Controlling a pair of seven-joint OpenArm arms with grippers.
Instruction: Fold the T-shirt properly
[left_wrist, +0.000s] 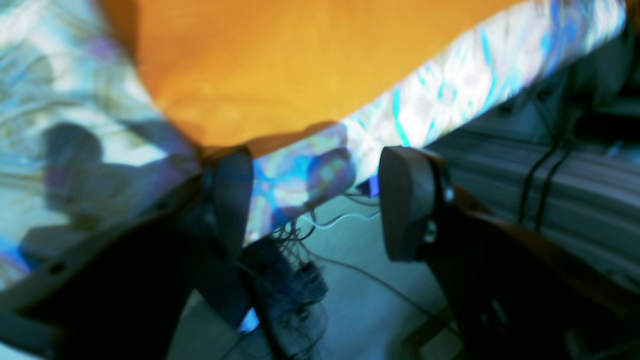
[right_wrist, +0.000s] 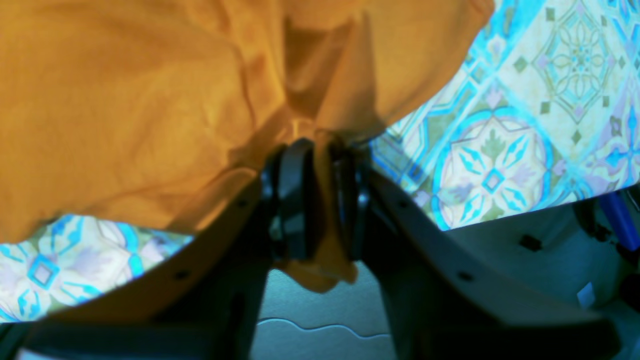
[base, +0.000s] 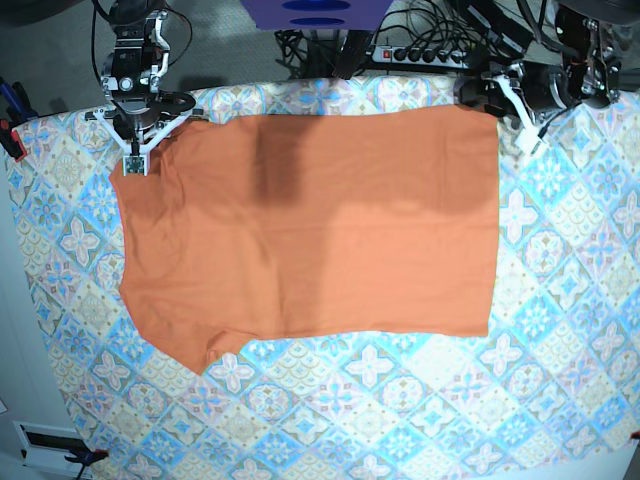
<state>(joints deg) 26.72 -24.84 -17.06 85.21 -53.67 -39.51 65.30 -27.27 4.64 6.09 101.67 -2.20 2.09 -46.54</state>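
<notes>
Non-task stuff: patterned cloth, cables, floor clutter.

Tablecloth (base: 560, 330) w/ blue-and-cream tile pattern covers the whole table in base view; seen close up in right wrist view (medallion motifs sharp there) (right_wrist: 525, 125) and blurred in left wrist view (left_wrist: 475, 75). Beyond the table's far edge: power strip (base: 425, 55) w/ tangle of black cables (base: 480, 25) just beside it, plus a purple-blue object (base: 315, 12) at top centre (cut off by frame, can't tell what it is). Grey floor (right_wrist: 320, 310) below table edge w/ a thin pale cable lying on it. White vent-like plate (base: 45, 442) at bottom-left on the floor.
</notes>
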